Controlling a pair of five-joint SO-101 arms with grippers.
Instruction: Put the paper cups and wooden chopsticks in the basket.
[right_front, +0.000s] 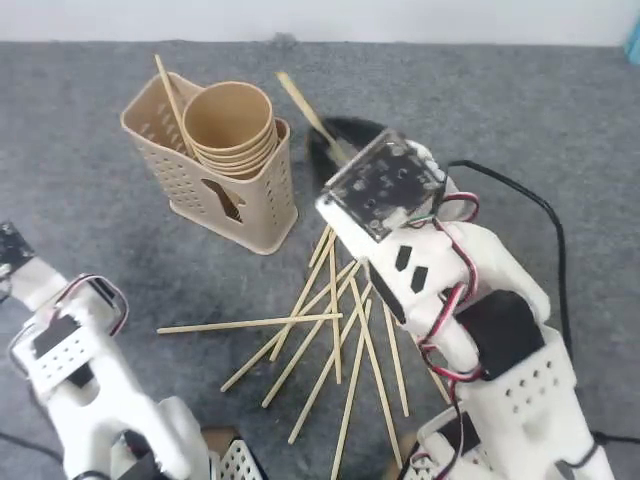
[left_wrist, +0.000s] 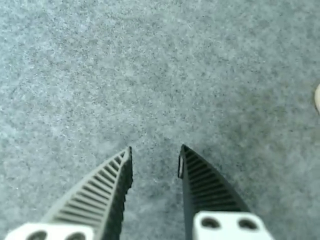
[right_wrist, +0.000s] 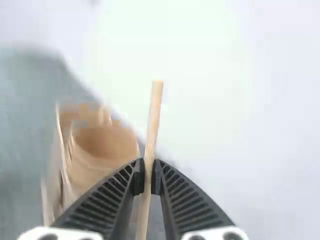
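Wood — one clamped chopstick (right_wrist: 154, 120), one basket chopstick (right_front: 172, 95), about ten loose chopsticks

Soft, diffuse light lies over the grey mat (left_wrist: 210, 60). Ahead of the left gripper (left_wrist: 155, 150) the mat is brighter toward the upper left, and a faint shadow sits between its parted fingers (left_wrist: 110, 190) and just beyond their tips. The right gripper (right_wrist: 147, 167) clamps a chopstick (right_wrist: 154, 115). Past that gripper's fingers (right_wrist: 185, 200) the backdrop is washed out to a pale glow, while their ribbed inner faces are dark. In the high view the loose chopsticks (right_front: 335, 330) cast thin, weak shadows.
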